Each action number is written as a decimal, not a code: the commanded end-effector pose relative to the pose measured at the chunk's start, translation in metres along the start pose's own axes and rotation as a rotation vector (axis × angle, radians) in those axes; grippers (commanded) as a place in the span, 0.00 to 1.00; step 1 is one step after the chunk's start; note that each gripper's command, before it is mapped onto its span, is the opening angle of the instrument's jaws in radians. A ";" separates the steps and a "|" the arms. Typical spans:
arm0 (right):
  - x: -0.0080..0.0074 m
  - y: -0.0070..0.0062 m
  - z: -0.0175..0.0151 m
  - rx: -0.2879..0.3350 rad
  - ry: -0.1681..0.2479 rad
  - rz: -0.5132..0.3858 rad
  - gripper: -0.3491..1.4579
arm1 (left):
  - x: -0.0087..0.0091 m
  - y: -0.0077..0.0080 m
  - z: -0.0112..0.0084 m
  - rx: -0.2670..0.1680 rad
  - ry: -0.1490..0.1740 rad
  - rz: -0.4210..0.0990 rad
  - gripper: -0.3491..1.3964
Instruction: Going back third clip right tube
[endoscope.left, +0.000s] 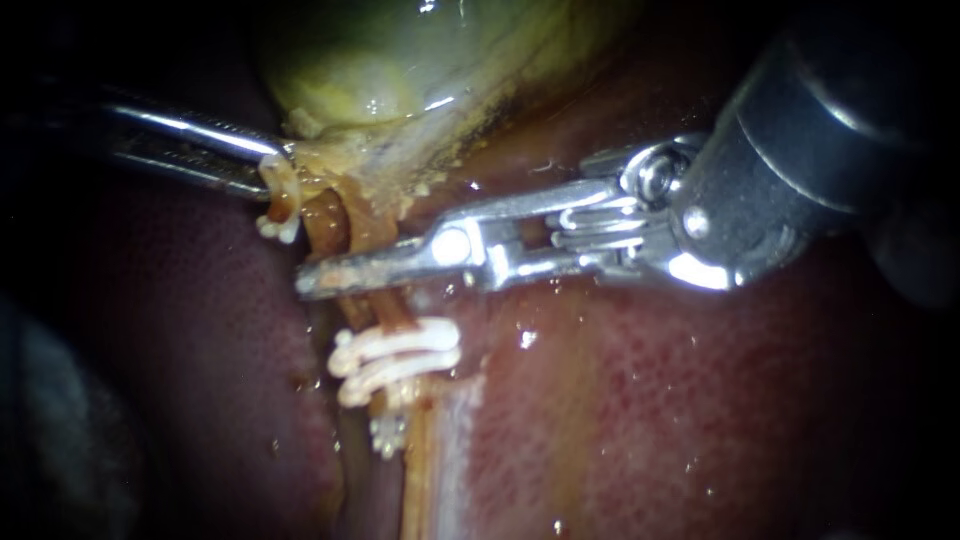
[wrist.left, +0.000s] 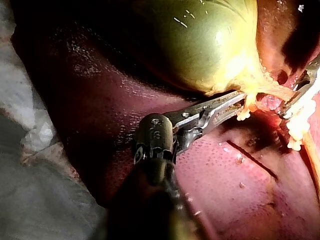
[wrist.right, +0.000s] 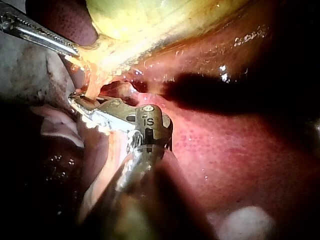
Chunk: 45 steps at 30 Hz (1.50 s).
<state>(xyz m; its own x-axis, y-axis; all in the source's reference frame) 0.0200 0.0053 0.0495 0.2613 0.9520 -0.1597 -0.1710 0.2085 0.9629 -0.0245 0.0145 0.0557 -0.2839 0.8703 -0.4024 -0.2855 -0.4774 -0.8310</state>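
Endoscope view: the right tool (endoscope.left: 315, 280) comes in from the upper right and lies across the orange tubes (endoscope.left: 328, 222), just below the gallbladder (endoscope.left: 400, 60). Whether it grips them cannot be told. Two white clips (endoscope.left: 400, 355) sit on the tubes just beneath it, over the liver (endoscope.left: 650, 400). The left tool (endoscope.left: 268, 165) is closed on pale tissue at the gallbladder's neck.
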 end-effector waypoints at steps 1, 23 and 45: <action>-0.0001 0.0001 0.0000 -0.001 0.000 0.000 0.00 | 0.0000 0.0000 0.0000 0.001 0.000 0.000 0.00; -0.0053 0.0068 -0.0011 -0.027 0.055 -0.537 0.47 | -0.0001 0.0000 -0.0002 0.000 0.000 0.000 0.00; -0.0095 0.0047 -0.0129 -0.077 -0.083 -0.797 0.47 | -0.0004 -0.0001 0.0000 0.002 0.000 0.002 0.00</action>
<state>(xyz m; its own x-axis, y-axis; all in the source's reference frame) 0.0043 0.0002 0.0527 0.4018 0.4911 -0.7729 0.0309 0.8363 0.5474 -0.0244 0.0142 0.0560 -0.2839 0.8695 -0.4042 -0.2854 -0.4791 -0.8301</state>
